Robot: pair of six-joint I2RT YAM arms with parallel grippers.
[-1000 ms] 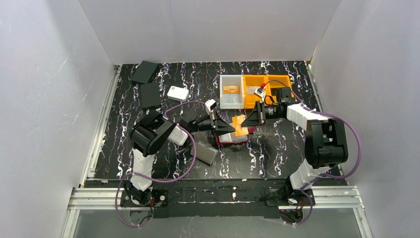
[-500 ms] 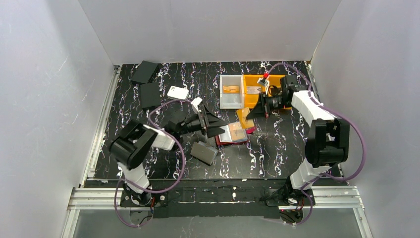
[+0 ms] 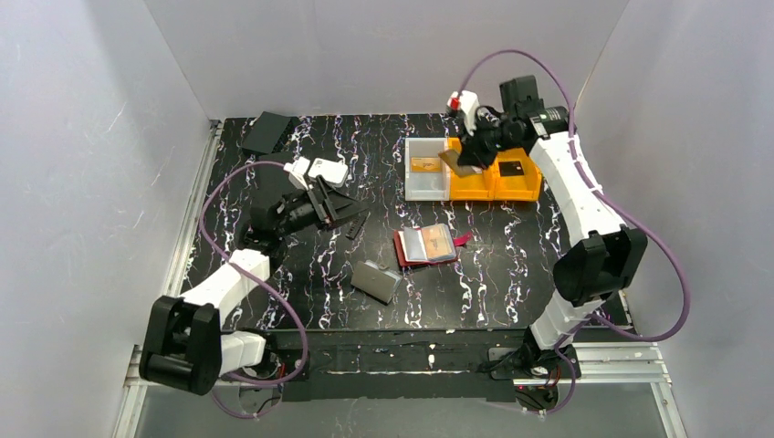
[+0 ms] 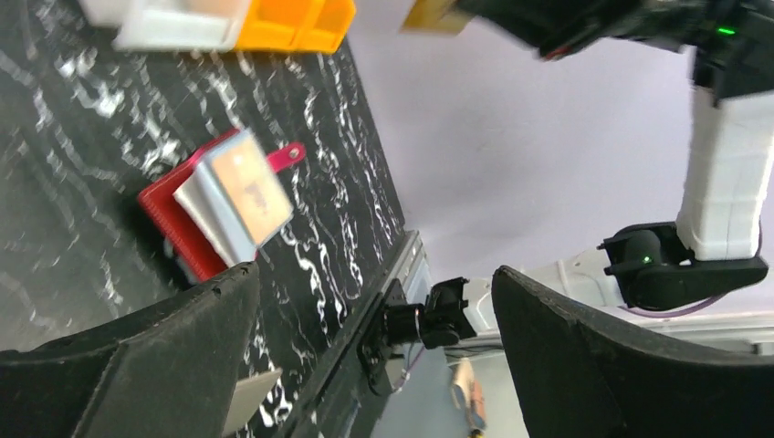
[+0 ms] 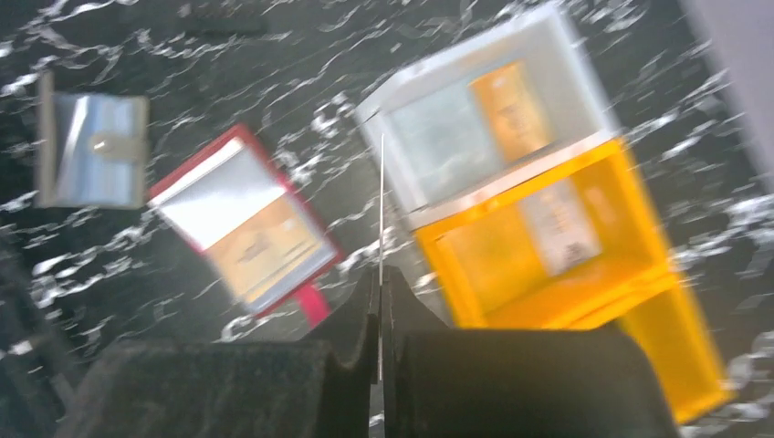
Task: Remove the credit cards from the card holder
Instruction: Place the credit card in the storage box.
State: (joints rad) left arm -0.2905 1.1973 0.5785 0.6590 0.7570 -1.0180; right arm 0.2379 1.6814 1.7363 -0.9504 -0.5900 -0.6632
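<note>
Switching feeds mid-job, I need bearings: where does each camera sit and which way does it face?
Top external: above, behind the bases, looking down on the table; both arms show.
Left wrist: low, looking across the card holder toward the right arm; left gripper open.
Right wrist: high, looking down at the bins; right gripper pinches a credit card.
Shared: the card holder, in all three.
</note>
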